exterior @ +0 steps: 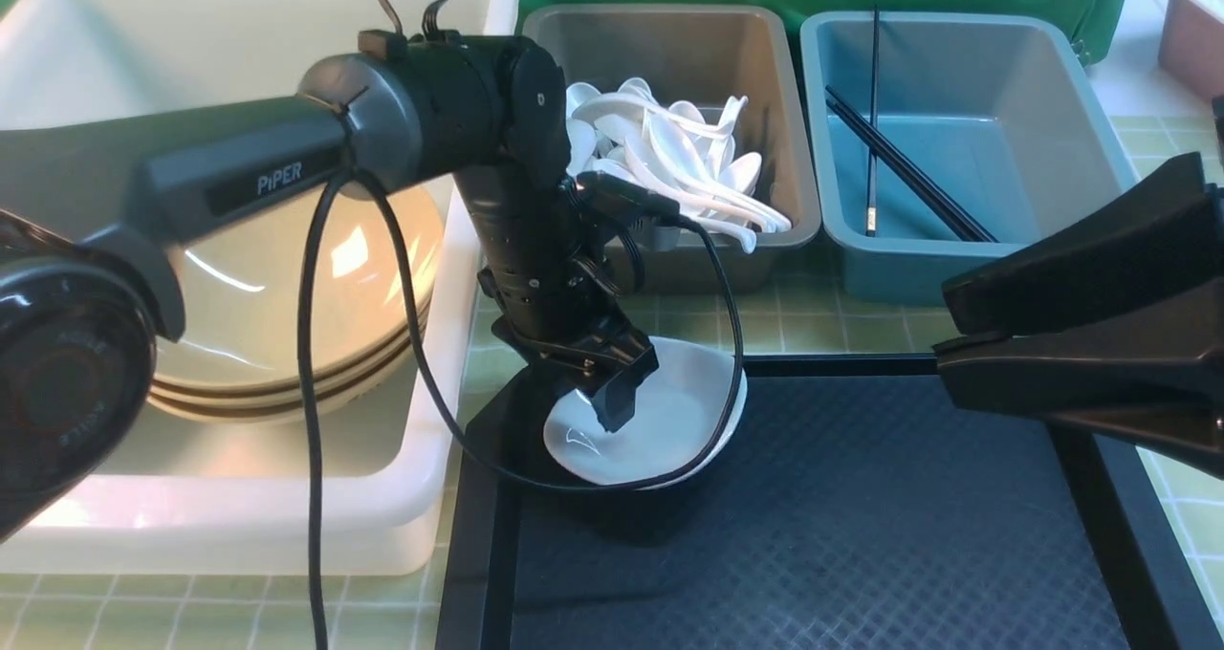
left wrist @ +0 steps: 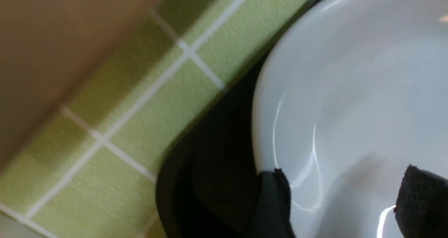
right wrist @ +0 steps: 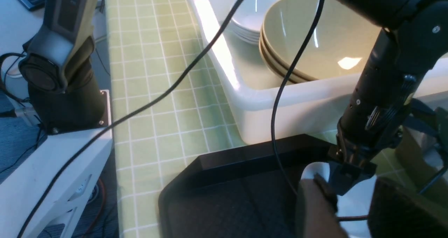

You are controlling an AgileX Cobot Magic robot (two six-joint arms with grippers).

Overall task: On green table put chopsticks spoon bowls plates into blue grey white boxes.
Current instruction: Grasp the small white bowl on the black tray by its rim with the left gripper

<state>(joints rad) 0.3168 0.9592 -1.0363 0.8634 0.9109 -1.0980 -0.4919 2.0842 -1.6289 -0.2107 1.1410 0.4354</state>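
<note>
A white plate sits tilted at the far left corner of the black tray. My left gripper reaches down onto it, open. In the left wrist view its fingers stand wide apart, one at the plate's rim, the other over the inside. My right gripper hangs open and empty at the right. Tan bowls are stacked in the white box. Spoons fill the grey box. Chopsticks lie in the blue box.
More white plates are stacked beside the bowls in the white box. The green table shows between tray and boxes. A pinkish tub stands at the far right. The left arm's cable loops over the tray's corner.
</note>
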